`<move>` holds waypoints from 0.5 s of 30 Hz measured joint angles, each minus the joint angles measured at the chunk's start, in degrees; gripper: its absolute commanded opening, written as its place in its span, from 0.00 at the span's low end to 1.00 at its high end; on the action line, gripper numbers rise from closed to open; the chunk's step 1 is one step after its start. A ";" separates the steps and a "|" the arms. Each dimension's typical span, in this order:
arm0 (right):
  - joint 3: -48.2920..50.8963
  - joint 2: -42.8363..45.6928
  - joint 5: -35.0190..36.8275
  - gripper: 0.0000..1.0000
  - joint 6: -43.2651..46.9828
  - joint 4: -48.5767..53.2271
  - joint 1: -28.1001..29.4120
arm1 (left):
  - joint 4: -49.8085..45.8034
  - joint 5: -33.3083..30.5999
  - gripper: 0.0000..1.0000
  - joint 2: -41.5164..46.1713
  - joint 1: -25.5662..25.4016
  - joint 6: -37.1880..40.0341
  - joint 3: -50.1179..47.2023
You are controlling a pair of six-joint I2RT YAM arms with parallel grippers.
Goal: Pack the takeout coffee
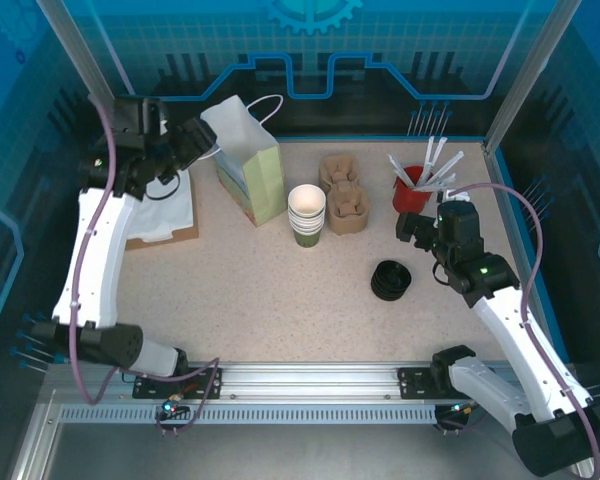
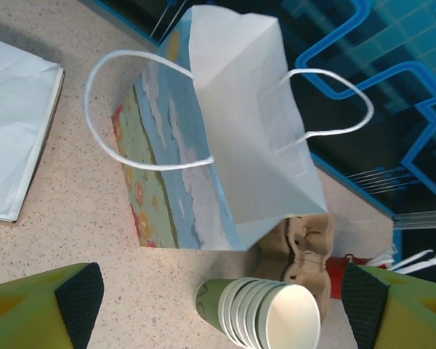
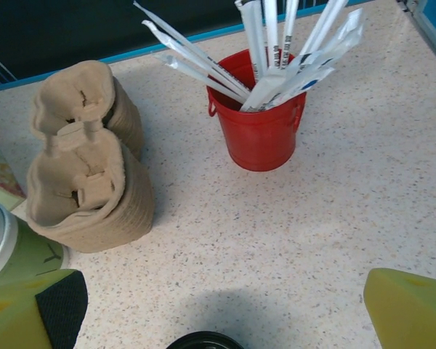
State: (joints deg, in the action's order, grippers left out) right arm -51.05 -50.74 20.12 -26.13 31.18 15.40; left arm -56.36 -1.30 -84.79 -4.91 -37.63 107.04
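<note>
1. Lower right, top view: black lids [image 1: 391,280] on table; right gripper [image 3: 225,298] up-frame of them, jaws wide, empty.
2. Frame ctr: takeout coffee [image 1: 306,238], green cup at btm of pale cup stack [image 1: 307,203], right of paper bag [image 1: 250,165].
3. Upper left: left gripper [image 2: 221,294] beside bag, jaws apart, nothing held.

Speckled beige tabletop [image 1: 280,290], items mostly along the rear. Far left: a flat pile of white paper [image 1: 170,205] on a brown sheet, lying flat. Next, an upright paper bag [image 1: 255,175], mouth open, handles up. Just right of it an olive-green cup [image 1: 306,238] stands on the surface, with pale cups nested in it. Beside that is a stack of brown pulp cup carriers [image 1: 343,195], then a red bucket [image 1: 410,195] holding wrapped straws. Nearer the front, well apart from the rest, a short stack of black lids [image 1: 391,280].
</note>
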 measured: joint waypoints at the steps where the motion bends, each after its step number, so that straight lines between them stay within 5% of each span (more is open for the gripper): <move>1: -0.07 0.04 0.57 1.00 0.02 0.28 0.00 | -0.37 -0.79 0.88 -1.84 -0.35 0.00 1.25; 15: -0.07 0.90 4.13 1.00 1.55 2.29 0.04 | -4.87 -7.85 0.83 -21.64 -1.60 0.15 21.07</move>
State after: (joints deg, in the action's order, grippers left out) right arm -51.11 -49.84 24.25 -24.58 33.47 15.44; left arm -61.23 -9.15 -106.43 -6.50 -37.47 128.11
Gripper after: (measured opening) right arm 0.999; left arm 0.831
